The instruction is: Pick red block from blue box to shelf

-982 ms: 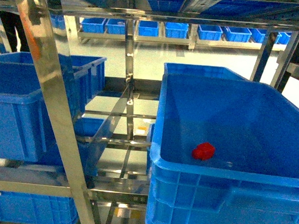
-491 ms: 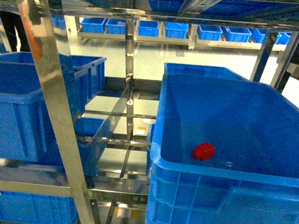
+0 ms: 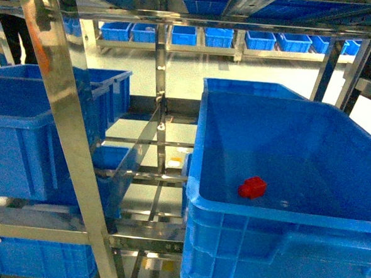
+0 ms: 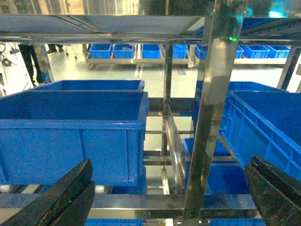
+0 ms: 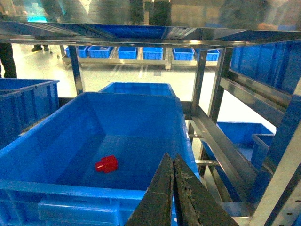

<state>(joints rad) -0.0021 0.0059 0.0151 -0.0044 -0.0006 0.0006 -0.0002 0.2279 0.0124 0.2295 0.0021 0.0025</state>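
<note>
While red block (image 3: 252,187) lies loose in blue box (image 3: 201,146), your right gripper (image 5: 171,188) pressed together, left gripper (image 4: 169,197) spread; open right before reaching.

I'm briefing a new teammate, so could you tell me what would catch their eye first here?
The red block stands out, lying alone on the floor of the big blue box at right. Shiny shelf uprights frame more blue crates at left. The right gripper is shut, outside the box.
</note>
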